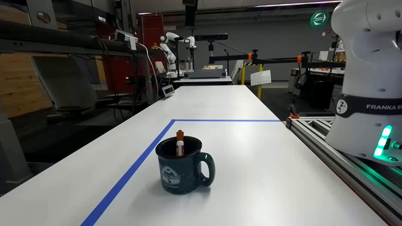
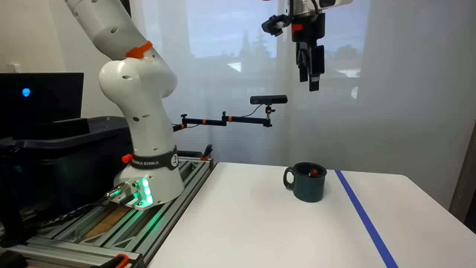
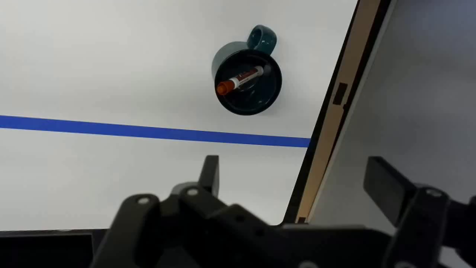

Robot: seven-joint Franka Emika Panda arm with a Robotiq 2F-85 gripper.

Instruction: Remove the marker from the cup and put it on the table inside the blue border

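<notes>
A dark green mug [image 1: 177, 175] stands upright on the white table; it also shows in an exterior view [image 2: 308, 190] and the wrist view [image 3: 260, 95]. A marker with an orange-brown cap [image 1: 180, 138] leans inside it, cap end up at the rim. The marker also shows in an exterior view [image 2: 314, 173] and lies across the mug's opening in the wrist view [image 3: 241, 79]. The blue border [image 1: 135, 169] runs beside the mug, also in the wrist view [image 3: 156, 132]. My gripper [image 2: 309, 83] is open and empty, high above the mug; its spread fingers show in the wrist view [image 3: 292, 173].
The white table [image 2: 241, 223] ends at an edge beyond the mug, with a wooden strip [image 3: 334, 108] and a grey surface past it. The mug's handle points toward the robot base side. A camera on a jointed arm [image 2: 268, 99] stands behind the table.
</notes>
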